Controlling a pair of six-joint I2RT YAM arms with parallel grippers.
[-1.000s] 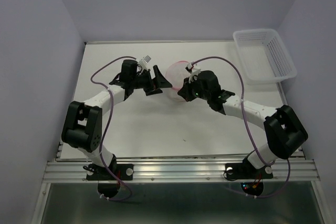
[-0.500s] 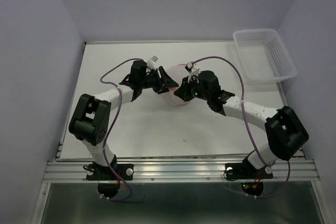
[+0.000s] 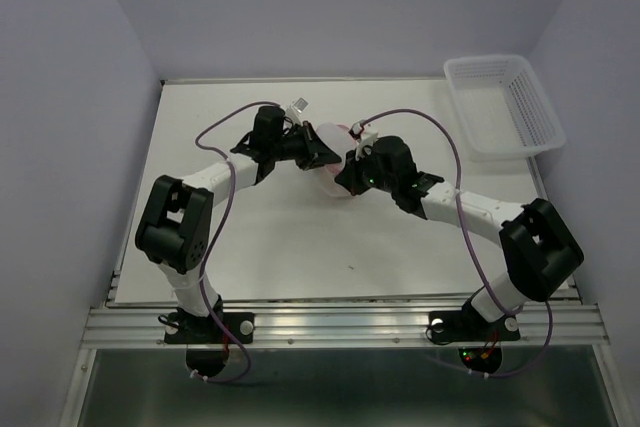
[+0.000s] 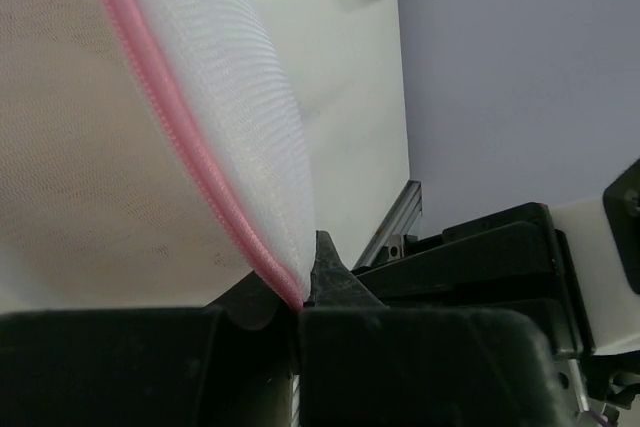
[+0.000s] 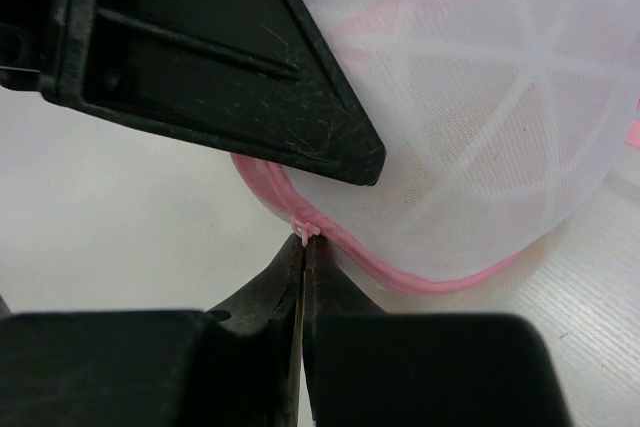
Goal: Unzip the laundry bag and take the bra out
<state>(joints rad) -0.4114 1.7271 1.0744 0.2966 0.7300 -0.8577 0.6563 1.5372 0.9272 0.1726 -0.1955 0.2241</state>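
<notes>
Inside a booth of pale lavender walls (image 3: 60,97), a white table (image 3: 250,247) is lying under both arms, with an aluminium rail (image 3: 340,325) running along its near edge. A white basket (image 3: 505,105) is sitting at the far right corner, well apart from the grippers. Toward the far side of the table's middle, the bag (image 3: 332,135) is sitting between the two grippers, which are covering most of it from above. The left gripper (image 4: 300,302) is pinching the bag's pink rim (image 4: 150,87), with its jaws closed on it. Its own black body is blocking the lower part of that wrist view. The right gripper (image 5: 303,247) is gripping a small pink tab (image 5: 303,234) on the rim, with its jaws nearly together. The bra (image 4: 70,147) is showing only as a beige tint through the mesh, and its shape is hard to make out.
</notes>
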